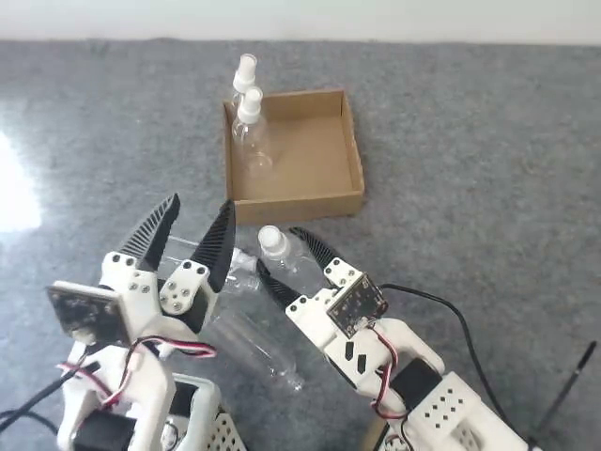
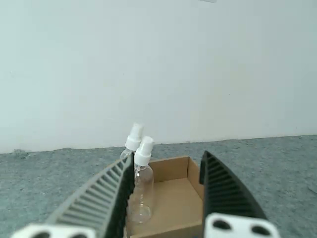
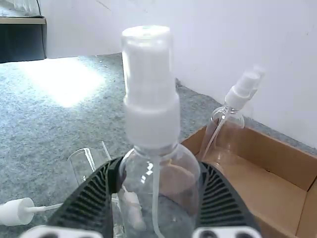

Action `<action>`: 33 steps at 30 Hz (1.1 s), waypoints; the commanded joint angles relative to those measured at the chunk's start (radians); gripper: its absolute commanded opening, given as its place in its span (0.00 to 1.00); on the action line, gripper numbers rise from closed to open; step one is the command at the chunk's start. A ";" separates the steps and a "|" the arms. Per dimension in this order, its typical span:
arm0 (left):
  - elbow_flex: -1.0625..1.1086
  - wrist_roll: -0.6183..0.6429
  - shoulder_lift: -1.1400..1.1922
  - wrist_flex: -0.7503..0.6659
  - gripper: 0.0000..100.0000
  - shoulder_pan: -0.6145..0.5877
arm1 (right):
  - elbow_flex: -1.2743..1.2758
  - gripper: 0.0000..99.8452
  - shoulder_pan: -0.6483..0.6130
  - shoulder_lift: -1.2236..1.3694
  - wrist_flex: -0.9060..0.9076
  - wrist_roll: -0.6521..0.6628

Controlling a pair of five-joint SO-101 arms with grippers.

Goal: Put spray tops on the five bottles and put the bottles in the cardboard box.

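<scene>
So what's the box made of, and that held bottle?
The cardboard box looks like plain brown cardboard, matte, with folded walls. The held bottle seems clear plastic, maybe glass: you see through it and it glints. Its spray top looks like smooth white plastic.

Grey carpeted table [image 1: 488,141], white wall [image 2: 158,64] behind, dark object [image 3: 20,42] at its foot.

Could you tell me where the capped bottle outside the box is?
In the high view, the bottle sits in the right gripper, just short of the cardboard box's near wall.
</scene>
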 commanded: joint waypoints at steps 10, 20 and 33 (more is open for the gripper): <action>0.160 0.000 -0.008 -0.046 0.20 -0.014 | 0.021 0.01 0.019 -0.021 0.002 0.011; 0.306 0.002 -0.008 -0.172 0.20 -0.005 | 0.021 0.01 0.019 -0.021 -0.004 0.009; 0.309 -0.006 -0.008 -0.132 0.20 0.095 | 0.021 0.01 0.019 -0.021 -0.004 0.009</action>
